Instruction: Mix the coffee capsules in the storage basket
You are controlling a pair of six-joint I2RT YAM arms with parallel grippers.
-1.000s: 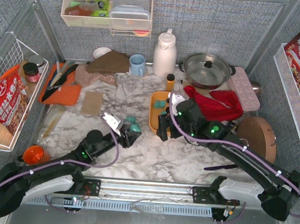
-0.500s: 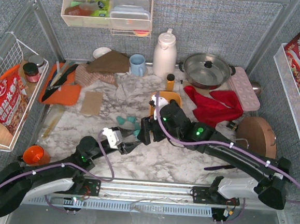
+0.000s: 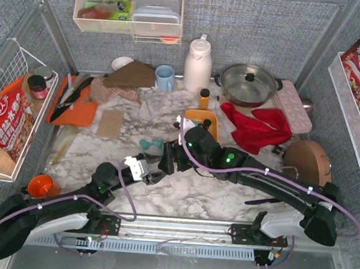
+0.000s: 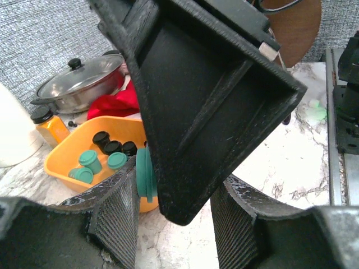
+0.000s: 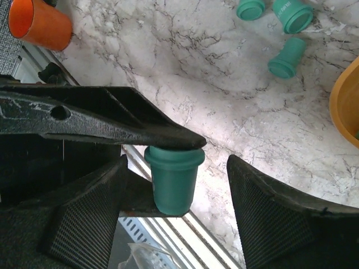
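My left gripper [image 3: 150, 174] is shut on a teal coffee capsule [image 5: 174, 178], pinched end to end, rim against one finger. My right gripper [image 5: 188, 207] stands open astride that capsule, one finger on each side, not touching it. In the left wrist view one right finger [image 4: 207, 112] hides the capsule body; only its rim [image 4: 146, 174] shows. The orange storage basket [image 4: 59, 159] lies beyond, holding teal capsules [image 4: 90, 161] and black capsules [image 4: 112, 147]. Three teal capsules [image 5: 286, 59] lie loose on the marble beside the basket [image 3: 197, 116].
An orange cup [image 3: 39, 184] stands at the near left. At the back are a white jug [image 3: 198, 64], a blue mug [image 3: 164, 77], a lidded pot [image 3: 249, 84], a red cloth [image 3: 255, 125] and a pink egg tray [image 3: 292, 106]. A round wooden board [image 3: 308, 163] sits right.
My right gripper has swung left from the basket to the left gripper and now straddles the held capsule. My left gripper has drawn slightly nearer with the capsule.
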